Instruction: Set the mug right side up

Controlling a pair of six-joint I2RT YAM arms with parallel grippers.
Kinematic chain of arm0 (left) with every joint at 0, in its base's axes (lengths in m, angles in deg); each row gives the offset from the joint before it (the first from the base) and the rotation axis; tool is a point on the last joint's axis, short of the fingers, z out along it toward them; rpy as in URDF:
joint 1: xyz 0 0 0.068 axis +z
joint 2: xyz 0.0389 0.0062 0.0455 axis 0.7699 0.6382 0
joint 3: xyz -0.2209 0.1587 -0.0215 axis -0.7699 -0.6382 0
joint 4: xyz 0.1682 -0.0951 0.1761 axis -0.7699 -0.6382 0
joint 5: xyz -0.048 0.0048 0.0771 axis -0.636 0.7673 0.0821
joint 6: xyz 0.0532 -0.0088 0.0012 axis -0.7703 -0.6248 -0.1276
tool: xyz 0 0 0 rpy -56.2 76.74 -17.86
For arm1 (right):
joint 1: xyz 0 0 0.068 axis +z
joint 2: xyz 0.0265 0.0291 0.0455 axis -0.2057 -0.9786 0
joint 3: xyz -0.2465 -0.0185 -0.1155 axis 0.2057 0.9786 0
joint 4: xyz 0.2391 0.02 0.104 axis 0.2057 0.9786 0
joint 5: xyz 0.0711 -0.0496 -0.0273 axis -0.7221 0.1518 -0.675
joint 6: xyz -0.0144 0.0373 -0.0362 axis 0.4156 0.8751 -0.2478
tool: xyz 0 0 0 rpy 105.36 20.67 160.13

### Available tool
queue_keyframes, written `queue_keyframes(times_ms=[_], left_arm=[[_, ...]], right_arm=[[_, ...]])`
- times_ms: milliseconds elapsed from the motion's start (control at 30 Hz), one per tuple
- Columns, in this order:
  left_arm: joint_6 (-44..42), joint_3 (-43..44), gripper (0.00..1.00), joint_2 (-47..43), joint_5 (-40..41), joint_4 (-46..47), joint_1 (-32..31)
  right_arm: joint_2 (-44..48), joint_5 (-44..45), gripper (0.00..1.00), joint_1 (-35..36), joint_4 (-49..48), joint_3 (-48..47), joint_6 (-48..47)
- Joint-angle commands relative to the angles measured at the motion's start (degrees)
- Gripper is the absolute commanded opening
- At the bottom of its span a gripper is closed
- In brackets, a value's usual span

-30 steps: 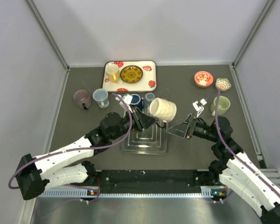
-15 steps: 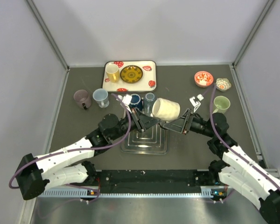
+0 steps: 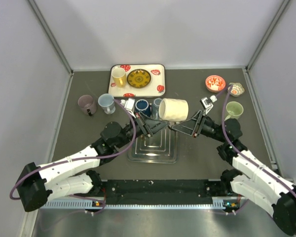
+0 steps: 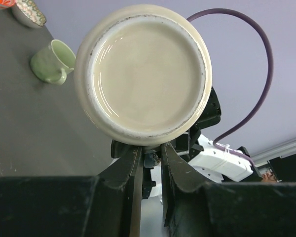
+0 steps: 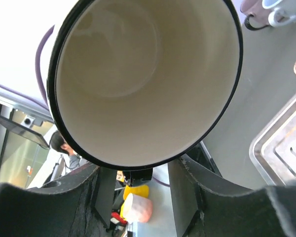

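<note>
Where the table [image 3: 84, 136] runs out to the far left of the stepped tray [image 3: 153, 154], a mauve mug [image 3: 87, 104] and a pale blue cup [image 3: 106, 103] stand upright side by side. Well behind the stepped tray, a strawberry-print platter [image 3: 155, 74] carries a yellow mug [image 3: 119, 76] and a dark plate [image 3: 138, 78]. Just past the stepped tray's far edge stand a dark blue cup [image 3: 142, 106] and a grey-blue cup [image 3: 157, 102], close together and crowding the spot behind the left gripper [image 3: 159, 125].

That gripper reaches over the stepped tray's far left corner. Its fingers [image 4: 130, 173] are pinched tight on the underside of the cream mug [image 3: 173, 109]; the mug's base hides exactly what they pinch. The cream mug hangs in the air above the stepped tray's far edge. It lies on its side, base to the left and mouth to the right, and in the top view it covers part of the grey-blue cup.

From the stepped tray's right the right gripper [image 3: 180, 126] meets the mug's mouth. Its fingers [image 5: 107, 192] are spread apart just under the rim. Whether they touch it cannot be told.

Far right and behind the stepped tray sit a red bowl [image 3: 215, 83] and a patterned bowl [image 3: 236, 89]. A green mug [image 3: 234, 110] stands upright a little nearer.
</note>
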Motion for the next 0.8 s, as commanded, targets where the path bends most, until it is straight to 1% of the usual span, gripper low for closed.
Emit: queue_keyframes(times_ms=[0,67,100,167,233,267,300,367,400,433,500,567,600,633,667,700,767], left_arm=[[1.81,-0.99,0.0,0.38,-5.67,7.06,-1.26],[1.98,-1.34,0.0,0.47,-5.85,7.67,-1.26],[1.98,-1.34,0.0,0.38,-6.02,7.76,-1.26],[2.07,-1.52,0.0,0.47,-6.55,8.03,-1.26],[1.98,-1.61,0.0,0.56,-6.9,8.11,-1.26],[1.9,-1.69,0.0,0.47,-7.16,8.03,-1.26],[1.9,-1.69,0.0,0.3,-7.08,8.03,-1.26],[1.72,-1.78,0.0,0.29,-7.43,7.94,-1.26],[1.55,-1.87,0.0,0.21,-7.6,7.85,-1.26],[1.46,-1.87,0.0,0.21,-7.69,7.76,-1.26],[1.19,-1.96,0.0,0.03,-7.34,7.33,-1.26],[0.05,-1.96,0.01,-0.41,-5.86,5.84,-1.17],[-0.47,-2.04,0.13,-1.37,-4.89,4.96,-1.17],[-1.87,-2.13,0.22,-1.81,-3.66,3.56,-1.17],[-2.32,-2.65,0.3,-2.51,-2.26,2.94,-1.17],[-2.85,-2.92,0.44,-4.17,-0.07,1.89,-0.91],[-4.52,-3.27,0.53,-5.85,1.7,-1.1,-0.12]], right_arm=[[-1.57,1.97,0.44,0.71,-17.33,-1.79,5.15],[-3.68,1.54,0.44,0.71,-21.55,-1.79,8.14],[-4.47,1.1,0.45,0.62,-25.57,-1.79,9.2],[-6.49,0.83,0.44,0.71,-28.32,-1.96,11.4],[-7.2,0.92,0.39,0.71,-29.91,-2.05,11.94],[-7.55,1.09,0.34,0.71,-29.83,-2.23,12.03],[-7.73,0.92,0.22,0.62,-29.13,-2.58,11.85],[-7.73,0.66,0.11,0.71,-27.72,-3.11,11.59],[-7.73,0.31,0.03,0.62,-27.29,-3.28,11.41],[-7.64,0.13,0.0,0.71,-25.89,-3.46,11.15],[-6.51,0.04,0.0,0.71,-23.34,-3.9,9.75],[-5.19,-0.13,0.0,0.62,-16.94,-4.68,6.34],[-2.92,0.21,0.0,0.62,-13.87,-5.04,4.75],[-1.68,0.65,0.0,0.71,-10.62,-5.91,2.99],[-0.45,1.0,0.0,0.62,-3.71,-6.53,-0.59],[0.69,1.53,0.0,0.62,-1.2,-6.97,-1.93],[3.07,1.71,0.0,0.62,4.24,-8.55,-4.92]])
